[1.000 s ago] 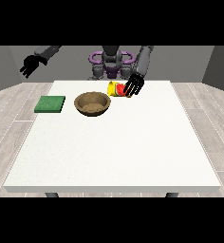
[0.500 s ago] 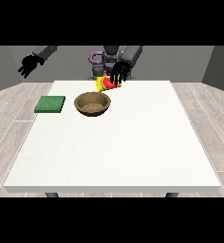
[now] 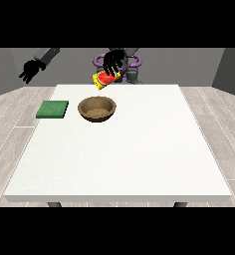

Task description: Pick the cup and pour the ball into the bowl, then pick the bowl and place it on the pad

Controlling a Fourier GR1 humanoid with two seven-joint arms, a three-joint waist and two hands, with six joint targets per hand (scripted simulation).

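Nearest, much bare white table (image 3: 119,159) is seen. Farther back, the brown wooden bowl (image 3: 97,108) is set on the tabletop, with the green pad (image 3: 53,109) just beside it toward the view's left. Above and just behind the bowl, the yellow-and-red cup (image 3: 105,79) is held off the table, tilted, its mouth apparently turned down toward the bowl's side. The fingers of the hand at the view's right (image 3: 112,62) are curled around it. No ball can be made out. Farthest, the hand at the view's left (image 3: 30,71) is raised well apart, fingers spread and holding nothing.
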